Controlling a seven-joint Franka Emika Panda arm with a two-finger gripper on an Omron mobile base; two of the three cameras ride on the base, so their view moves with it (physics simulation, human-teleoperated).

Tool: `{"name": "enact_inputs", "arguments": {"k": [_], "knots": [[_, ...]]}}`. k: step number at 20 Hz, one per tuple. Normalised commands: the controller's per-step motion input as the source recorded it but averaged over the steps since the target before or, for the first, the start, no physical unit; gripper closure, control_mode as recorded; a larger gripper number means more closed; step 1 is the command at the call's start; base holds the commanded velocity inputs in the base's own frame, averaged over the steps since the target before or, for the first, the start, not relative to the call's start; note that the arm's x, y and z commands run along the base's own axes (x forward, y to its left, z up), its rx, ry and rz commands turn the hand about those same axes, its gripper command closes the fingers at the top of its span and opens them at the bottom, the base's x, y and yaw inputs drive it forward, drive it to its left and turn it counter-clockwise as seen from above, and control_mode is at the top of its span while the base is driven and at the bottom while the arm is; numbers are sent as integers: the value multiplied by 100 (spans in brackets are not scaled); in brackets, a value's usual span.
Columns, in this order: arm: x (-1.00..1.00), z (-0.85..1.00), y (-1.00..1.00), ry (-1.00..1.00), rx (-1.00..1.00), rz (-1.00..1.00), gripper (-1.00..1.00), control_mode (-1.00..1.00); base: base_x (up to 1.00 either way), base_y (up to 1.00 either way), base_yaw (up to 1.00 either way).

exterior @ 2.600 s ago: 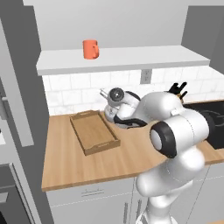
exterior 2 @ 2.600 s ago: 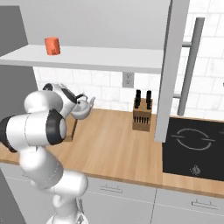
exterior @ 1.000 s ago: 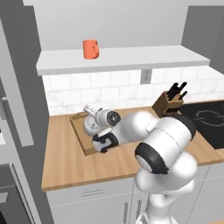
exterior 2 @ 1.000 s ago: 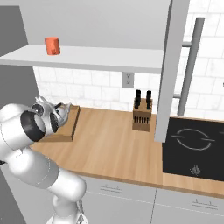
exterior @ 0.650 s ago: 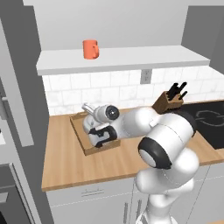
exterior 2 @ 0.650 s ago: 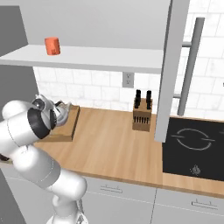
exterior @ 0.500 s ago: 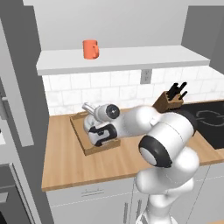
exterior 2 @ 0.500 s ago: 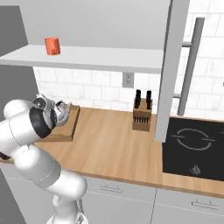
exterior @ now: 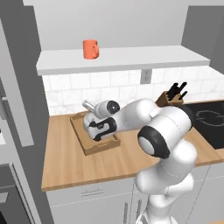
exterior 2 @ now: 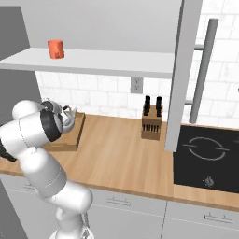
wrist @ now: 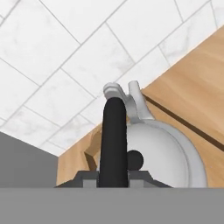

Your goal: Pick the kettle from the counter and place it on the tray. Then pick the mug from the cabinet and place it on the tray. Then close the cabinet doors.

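The white arm reaches low and to the left across the counter (exterior: 65, 162), its hand down over the wooden tray (exterior: 87, 148) that lies near the tiled back wall. The gripper (wrist: 112, 178) is clamped on the kettle's arched dark handle (wrist: 113, 140): in the hand view the two finger tips sit on either side of that black bar, close together, with the lid knob (wrist: 134, 159) just beside it. The kettle (wrist: 164, 151) hangs right under the hand, silver body rounded, short spout (wrist: 133, 98) pointing toward the white tiles. From the left base view the kettle's spout (exterior: 89, 105) pokes out past the wrist, above the far end of the tray, and the hand itself is within the tray's outline. Whether the kettle's base is touching the tray floor or just above it, I cannot tell; the hand covers that spot. From the right base view the kettle (exterior 2: 66, 116) peeks out beside the arm's dark elbow joint, at the tray's (exterior 2: 70, 135) far side.

Up on the pale cabinet shelf (exterior: 131, 59) the orange-red mug (exterior: 90, 49) stands upright, well apart from everything below. One cabinet door (exterior 2: 179, 74) stands open edge-on in the right base view, its long silver bar handle (exterior 2: 201, 70) vertical. A knife block (exterior 2: 151, 122) stands on the counter by the wall, between the tray and the black cooktop (exterior 2: 207, 151).
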Motion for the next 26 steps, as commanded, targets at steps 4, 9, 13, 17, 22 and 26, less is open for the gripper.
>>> {"name": "enact_inputs", "arguments": {"k": [4,9,13,17,22,26], "knots": [[24,-1,25,-6,0,0,100,-100,0,0,0],[13,-13,27,0,-2,0,-100,-100,0,0,0],[0,-4,7,0,-2,0,-100,-100,0,0,0],[0,-2,6,0,0,0,-100,-100,0,0,0],[-4,7,7,-3,0,0,-100,-100,0,0,0],[-21,47,6,-2,-1,0,-100,-100,0,0,0]]}}
